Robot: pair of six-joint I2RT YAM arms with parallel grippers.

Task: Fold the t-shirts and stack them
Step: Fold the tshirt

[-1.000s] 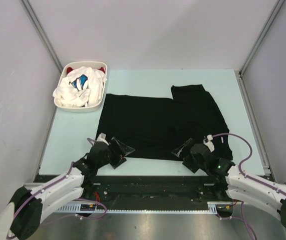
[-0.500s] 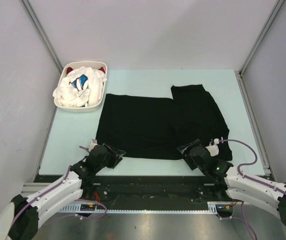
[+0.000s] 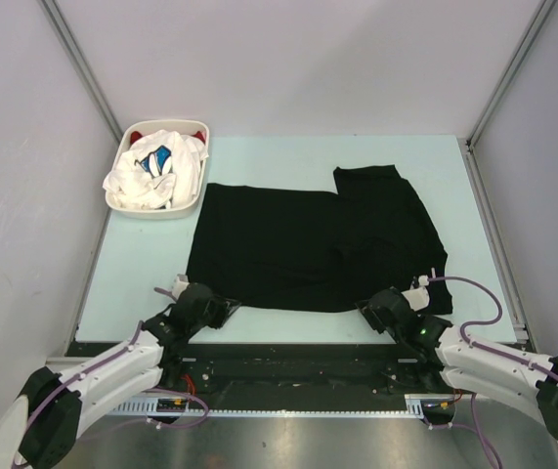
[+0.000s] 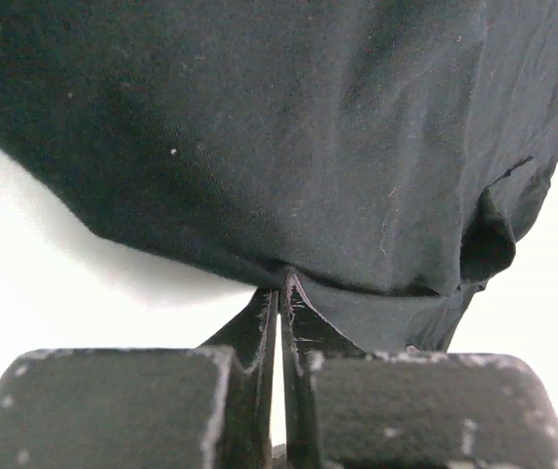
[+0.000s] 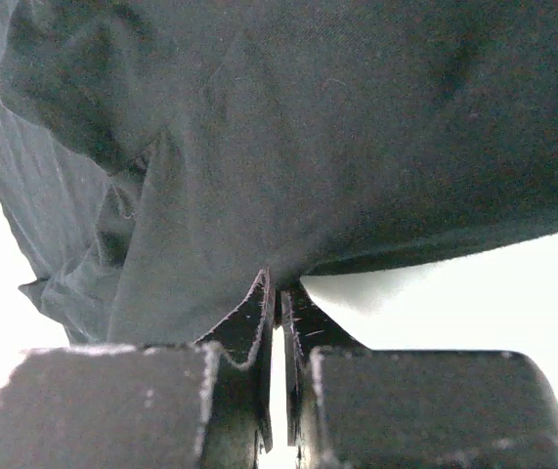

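Pale green worktop [image 3: 288, 156], grey walls on three sides. Black t-shirt [image 3: 279, 249] spread flat in the middle, long axis running left to right, right-hand part doubled over and reaching further back.

- White basket [image 3: 122, 200] just off the shirt's far-left corner, holding a white t-shirt [image 3: 151, 181] with blue print; some red cloth [image 3: 137, 135] shows at its back rim.
- Left pincer [image 3: 222, 309] at the shirt's near-left corner. Wrist view: tips [image 4: 280, 283] pressed together with the hem nipped between them.
- Right pincer [image 3: 376, 311] on the near edge toward the shirt's right end. Tips [image 5: 277, 283] likewise closed on a fold of hem.
- Whole body of the shirt lies away from both pincers, toward the far side; neither arm is nearer, each has its own end.

Judgement: near edge is held at two points, but the next move would be to let go of it, with the shirt still flat and not yet folded over.
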